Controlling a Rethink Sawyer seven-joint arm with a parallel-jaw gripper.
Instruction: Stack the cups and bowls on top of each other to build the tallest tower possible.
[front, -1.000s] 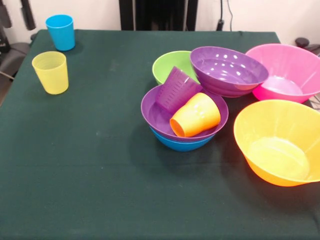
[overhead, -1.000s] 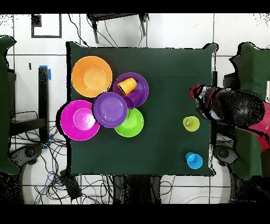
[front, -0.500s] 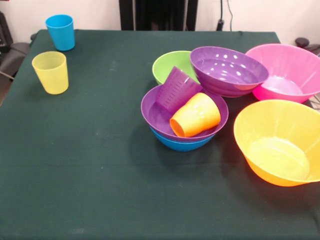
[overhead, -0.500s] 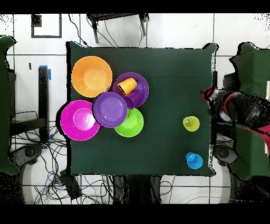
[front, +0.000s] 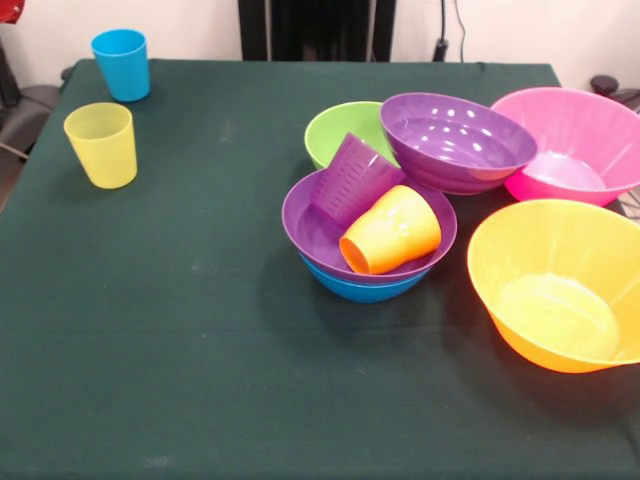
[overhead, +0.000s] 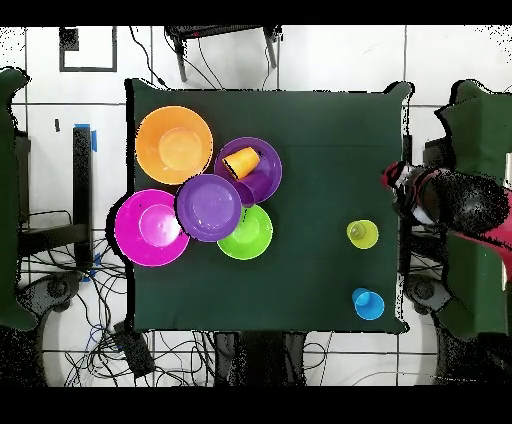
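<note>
Front view: camera set low and close across the table (front: 180, 350), looking obliquely down its green cloth; the near edge and right side are cropped. Overhead view: camera high above, looking straight down, taking in the whole table (overhead: 320, 150) plus surrounding floor (overhead: 300, 60) and cables (overhead: 180, 350). The two views are turned half round against each other. Shared field: the tabletop, e.g. the yellow cup (front: 101, 145) (overhead: 362, 234) and the orange bowl (front: 556, 285) (overhead: 174, 145).
</note>
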